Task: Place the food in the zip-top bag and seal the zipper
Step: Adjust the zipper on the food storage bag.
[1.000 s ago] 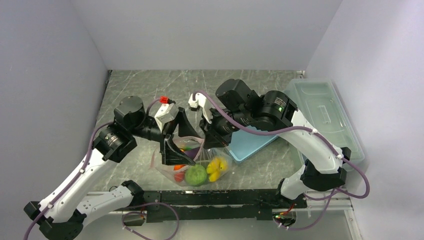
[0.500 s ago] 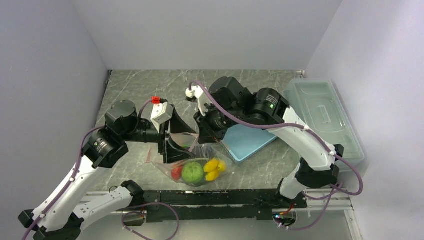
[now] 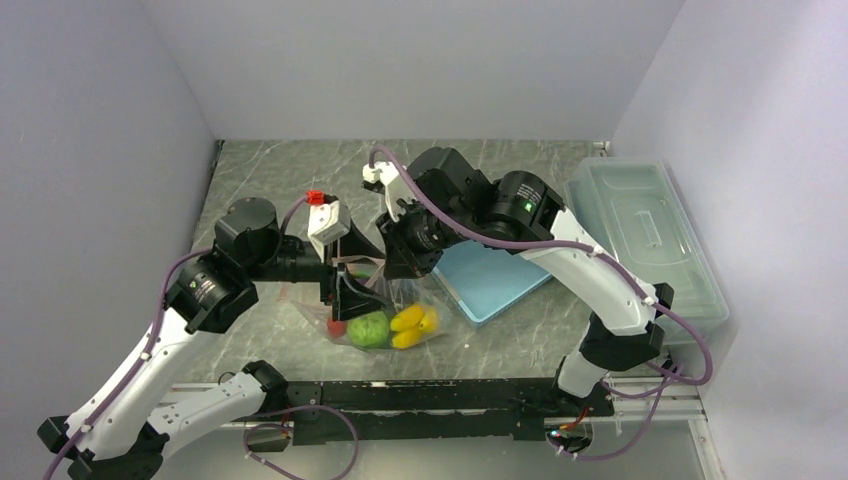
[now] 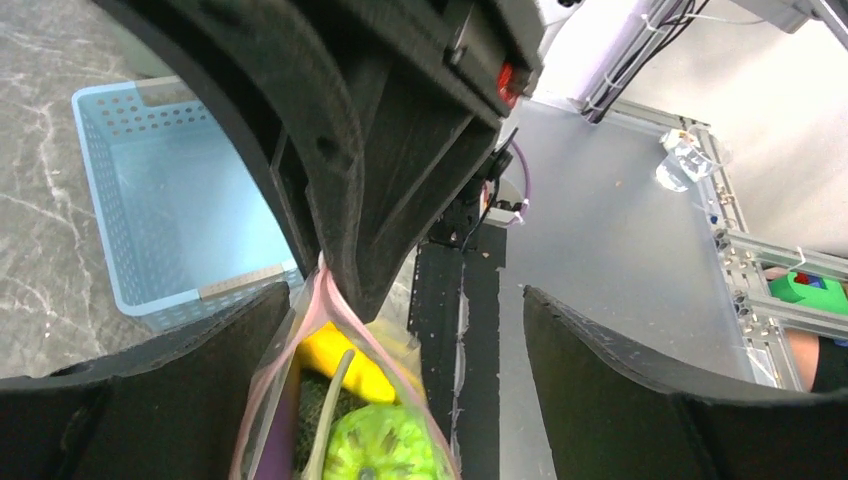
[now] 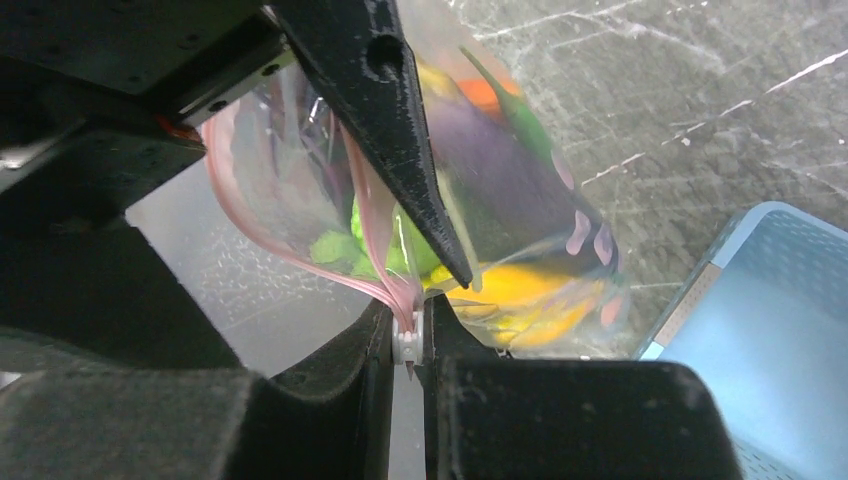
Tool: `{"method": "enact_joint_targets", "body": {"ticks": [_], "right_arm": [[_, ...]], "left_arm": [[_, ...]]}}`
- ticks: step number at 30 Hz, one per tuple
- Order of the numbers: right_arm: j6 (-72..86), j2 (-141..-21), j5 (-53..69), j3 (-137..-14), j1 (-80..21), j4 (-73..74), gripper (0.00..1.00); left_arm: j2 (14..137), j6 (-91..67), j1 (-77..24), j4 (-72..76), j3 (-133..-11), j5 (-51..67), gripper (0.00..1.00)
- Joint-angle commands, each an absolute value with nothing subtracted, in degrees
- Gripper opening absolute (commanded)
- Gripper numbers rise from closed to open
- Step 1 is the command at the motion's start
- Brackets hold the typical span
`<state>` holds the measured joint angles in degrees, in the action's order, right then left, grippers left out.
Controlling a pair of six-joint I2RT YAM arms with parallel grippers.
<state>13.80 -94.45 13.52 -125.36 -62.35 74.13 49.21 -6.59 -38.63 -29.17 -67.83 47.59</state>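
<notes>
The clear zip-top bag [image 3: 385, 318] lies near the table's front edge and holds the food: a yellow banana [image 3: 412, 322], a green vegetable [image 3: 368, 328], a purple eggplant [image 5: 490, 160], an orange carrot [image 5: 480, 95] and a thin pod [image 4: 330, 410]. My right gripper [image 5: 408, 305] is shut on the pink zipper [image 5: 300, 265] at its white slider [image 5: 407, 345], at one end of the mouth. My left gripper [image 4: 405, 290] is open wide. The bag's mouth sits between its fingers, close to the left finger [image 4: 150, 400]. Both grippers meet above the bag in the top view, left [image 3: 345, 290] and right [image 3: 400, 262].
A light-blue basket [image 3: 490, 280] sits just right of the bag, under the right arm; it also shows in the left wrist view [image 4: 150, 200]. A large clear lidded box [image 3: 640, 235] stands along the right wall. The black rail [image 3: 440, 395] runs along the front edge.
Both grippers have shifted away from the front edge, and the bag with its food has moved the same way and a little left. The right gripper still grips the zipper.
</notes>
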Motion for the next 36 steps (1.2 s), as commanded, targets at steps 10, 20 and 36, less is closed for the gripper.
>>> {"method": "enact_joint_targets", "body": {"ticks": [10, 20, 36], "right_arm": [[16.88, -92.93, 13.45, -130.89, -61.96, 69.15, 0.00], [16.23, -92.53, 13.77, -130.00, -61.90, 69.91, 0.00], [10.99, -84.36, 11.91, -119.55, -61.96, 62.03, 0.44]], "left_arm": [[49.51, 2.18, -38.88, -38.56, -68.23, 39.13, 0.81], [50.95, 4.46, -38.88, -42.55, -70.32, 37.00, 0.44], [49.91, 2.36, -38.93, -41.11, -72.22, 41.79, 0.00]]}}
